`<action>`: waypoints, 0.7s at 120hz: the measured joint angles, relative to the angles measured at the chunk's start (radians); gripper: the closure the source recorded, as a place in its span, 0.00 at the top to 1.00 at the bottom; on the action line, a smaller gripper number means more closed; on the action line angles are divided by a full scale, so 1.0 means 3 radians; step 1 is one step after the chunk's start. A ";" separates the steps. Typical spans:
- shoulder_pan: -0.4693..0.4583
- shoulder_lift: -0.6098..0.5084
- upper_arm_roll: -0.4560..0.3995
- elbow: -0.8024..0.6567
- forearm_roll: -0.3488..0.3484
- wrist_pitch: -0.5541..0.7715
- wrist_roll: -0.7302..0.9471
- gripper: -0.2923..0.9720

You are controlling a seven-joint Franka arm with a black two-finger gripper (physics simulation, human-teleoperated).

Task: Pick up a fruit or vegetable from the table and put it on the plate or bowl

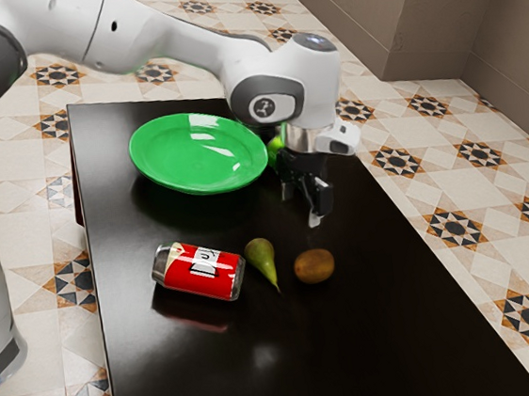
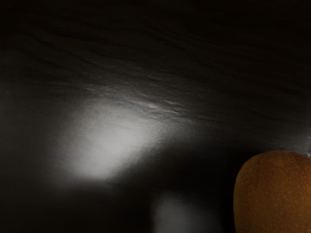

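My gripper [image 1: 304,211] hangs over the dark tabletop [image 1: 374,338] with its fingers apart and nothing between them. The brown kiwi [image 1: 314,266] lies on the tabletop near it, toward the front edge. In the wrist view the kiwi [image 2: 272,191] sits off to one side of my hand, not under its middle.

I judge the step in hand to be the approach to a grasp. To do it well I should first shift across until the kiwi is centred beneath me. Then I should come straight down with the fingers wide, straddle its narrow width and close gently so the rounded fruit does not roll out.

The green pear [image 1: 262,260] lies just beside the kiwi, and beyond the pear is a red can [image 1: 198,271] on its side, so I should keep my fingers off both. A small green fruit [image 1: 276,149], partly hidden behind my wrist, sits by the rim of the green plate [image 1: 151,158]. The plate holds nothing yet.
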 joint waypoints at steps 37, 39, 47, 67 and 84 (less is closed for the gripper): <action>-0.0295 -0.0015 -0.0136 -0.0018 0.0001 0.0022 -0.0023 0.77; -0.0322 -0.0017 -0.0136 -0.0025 0.0000 0.0023 -0.0024 0.77; -0.0404 -0.0072 -0.0123 -0.0053 0.0000 0.0019 -0.0028 0.77; -0.0232 -0.0177 -0.0100 -0.0059 0.0000 -0.0005 -0.0033 0.77; -0.0205 -0.0174 -0.0117 -0.0091 0.0000 -0.0012 -0.0040 0.77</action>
